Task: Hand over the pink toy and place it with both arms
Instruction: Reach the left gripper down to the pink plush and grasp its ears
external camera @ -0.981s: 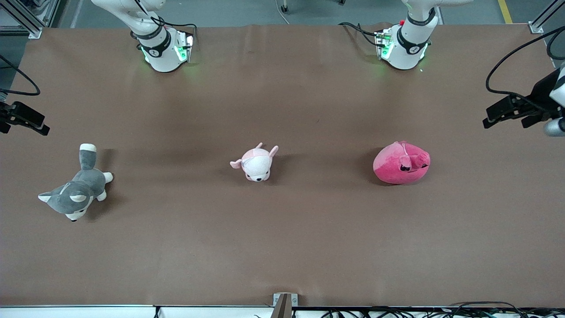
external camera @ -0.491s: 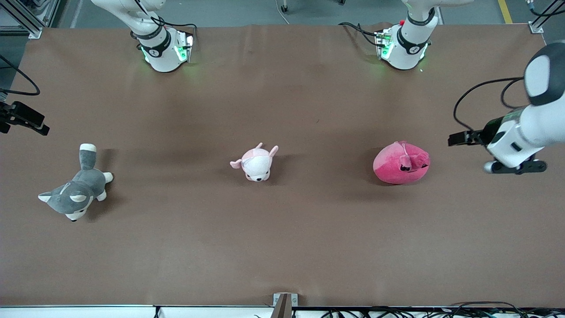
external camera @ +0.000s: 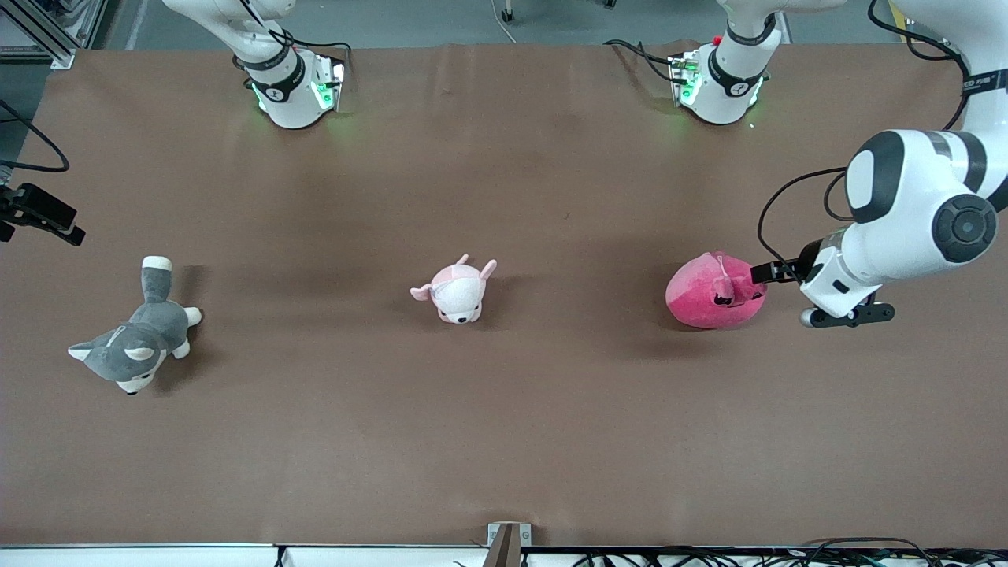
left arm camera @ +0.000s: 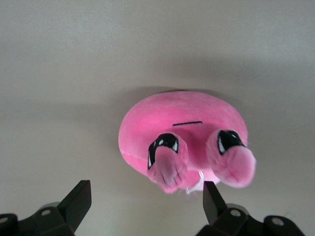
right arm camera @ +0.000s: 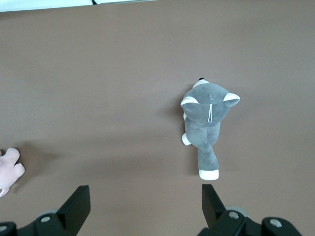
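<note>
The pink toy (external camera: 715,290) is lying on the bench (external camera: 504,409) toward the left arm's end. The left gripper (left arm camera: 145,206) is hovering beside it, jaws spread wide, toy straight ahead between them. The right gripper (right arm camera: 145,206), jaws spread, is waiting over the husky plush (right arm camera: 205,127), well apart from the toy.

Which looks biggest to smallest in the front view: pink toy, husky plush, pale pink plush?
1. Husky plush, though only by its longer outline, so its lead over the next is unsure.
2. Pink toy, rounder and more compact.
3. Pale pink plush, clearly smallest.
</note>
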`<control>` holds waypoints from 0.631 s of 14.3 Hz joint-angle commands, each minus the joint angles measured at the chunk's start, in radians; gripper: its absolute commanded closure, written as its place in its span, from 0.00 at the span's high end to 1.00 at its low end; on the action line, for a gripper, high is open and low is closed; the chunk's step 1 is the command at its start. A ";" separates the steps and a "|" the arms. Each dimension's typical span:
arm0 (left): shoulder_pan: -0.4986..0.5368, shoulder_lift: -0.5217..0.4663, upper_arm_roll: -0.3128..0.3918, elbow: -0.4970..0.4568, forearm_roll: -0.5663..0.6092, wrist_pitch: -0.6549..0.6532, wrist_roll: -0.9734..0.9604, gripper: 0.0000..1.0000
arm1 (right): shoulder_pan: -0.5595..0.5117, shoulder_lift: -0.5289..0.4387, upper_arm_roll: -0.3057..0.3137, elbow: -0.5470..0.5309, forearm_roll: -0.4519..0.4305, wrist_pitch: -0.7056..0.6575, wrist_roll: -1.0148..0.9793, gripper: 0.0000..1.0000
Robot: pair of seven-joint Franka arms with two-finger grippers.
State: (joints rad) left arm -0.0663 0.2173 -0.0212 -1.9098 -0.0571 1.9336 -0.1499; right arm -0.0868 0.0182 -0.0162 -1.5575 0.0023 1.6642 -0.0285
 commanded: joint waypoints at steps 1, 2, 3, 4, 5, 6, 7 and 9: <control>-0.003 -0.019 0.001 -0.075 0.013 0.074 -0.010 1.00 | 0.002 -0.076 0.002 -0.087 -0.007 0.019 0.013 1.00; -0.004 -0.012 0.000 -0.078 0.011 0.088 -0.011 0.98 | 0.002 -0.096 0.002 -0.116 -0.007 0.022 0.015 1.00; -0.006 -0.003 0.000 -0.078 0.010 0.096 -0.020 0.94 | 0.002 -0.122 0.002 -0.151 -0.007 0.044 0.013 1.00; -0.007 0.000 0.000 -0.078 0.010 0.100 -0.039 0.89 | 0.002 -0.147 0.002 -0.189 -0.008 0.069 0.013 1.00; -0.010 0.004 -0.002 -0.077 0.005 0.107 -0.054 0.84 | 0.002 -0.173 0.002 -0.228 -0.008 0.095 0.015 1.00; -0.010 0.010 -0.009 -0.077 0.003 0.108 -0.057 0.79 | 0.002 -0.190 0.002 -0.251 -0.007 0.106 0.015 1.00; -0.010 0.014 -0.011 -0.077 0.003 0.110 -0.057 0.70 | 0.002 -0.195 0.002 -0.259 -0.007 0.105 0.015 1.00; -0.010 0.023 -0.013 -0.077 -0.006 0.125 -0.068 0.46 | 0.004 -0.190 0.002 -0.248 -0.007 0.108 0.015 1.00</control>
State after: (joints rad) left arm -0.0709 0.2337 -0.0332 -1.9800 -0.0575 2.0331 -0.1977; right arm -0.0868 -0.1345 -0.0161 -1.7614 0.0023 1.7458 -0.0285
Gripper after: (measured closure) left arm 0.361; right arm 0.000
